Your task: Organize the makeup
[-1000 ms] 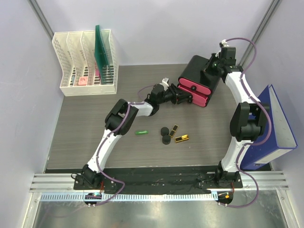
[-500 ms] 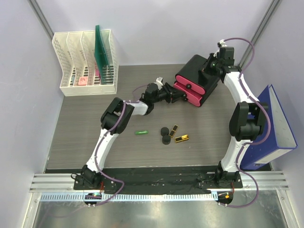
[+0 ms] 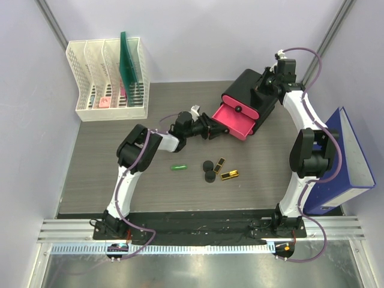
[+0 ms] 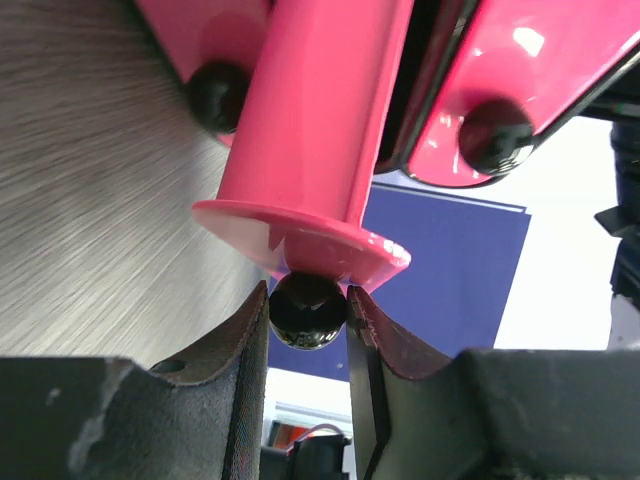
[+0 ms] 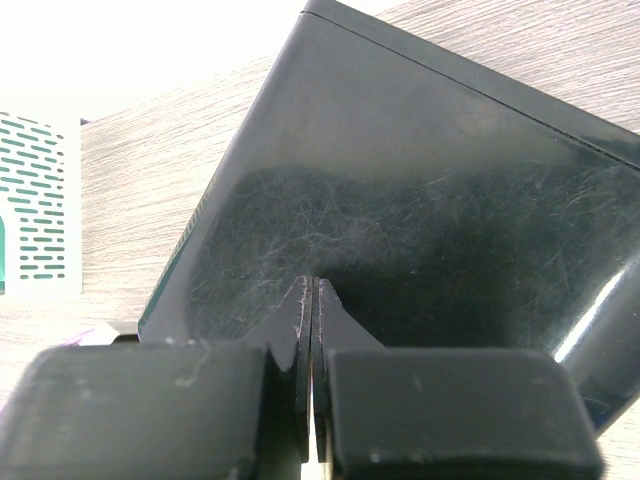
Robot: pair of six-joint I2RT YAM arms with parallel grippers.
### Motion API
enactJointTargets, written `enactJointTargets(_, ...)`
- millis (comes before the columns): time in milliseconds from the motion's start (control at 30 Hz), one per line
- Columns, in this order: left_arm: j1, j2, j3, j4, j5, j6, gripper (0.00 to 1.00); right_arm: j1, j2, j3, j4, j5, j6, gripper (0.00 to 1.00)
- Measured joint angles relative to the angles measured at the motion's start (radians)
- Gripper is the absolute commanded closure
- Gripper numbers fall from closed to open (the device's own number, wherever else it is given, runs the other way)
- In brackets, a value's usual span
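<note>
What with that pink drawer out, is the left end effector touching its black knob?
Touching. Left wrist view shows both fingers pressed against the knob.

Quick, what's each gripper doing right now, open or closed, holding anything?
Left gripper: closed on the black knob of the pulled-out pink drawer.
Right gripper: closed, holding nothing, tips against the black box.

The top external view looks down from above and behind the arms over the table [image 3: 96, 174], with the black drawer box [image 3: 249, 90] upper right of centre. Both wrist views face that box at close range. The left looks along the left gripper [image 4: 308, 305] onto a pink drawer [image 4: 320, 120] and its black knob [image 4: 308, 318], the right past the right gripper [image 5: 312, 290] onto its black top.
</note>
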Motion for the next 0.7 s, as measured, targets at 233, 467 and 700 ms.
enactJointTargets(233, 0.000, -0.004, -0.021, -0.003, 0.013, 0.033, 0.57, 0.000, 0.000, 0.000, 0.000, -0.001, 0.000, 0.99)
enactJointTargets(467, 0.003, -0.021, -0.019, -0.063, 0.033, 0.119, 0.31, 0.000, 0.000, -0.002, 0.003, -0.003, 0.000, 0.99)
enactJointTargets(700, 0.007, -0.155, 0.003, -0.284, 0.083, 0.336, 0.28, 0.000, 0.000, -0.002, 0.003, -0.004, 0.000, 0.99)
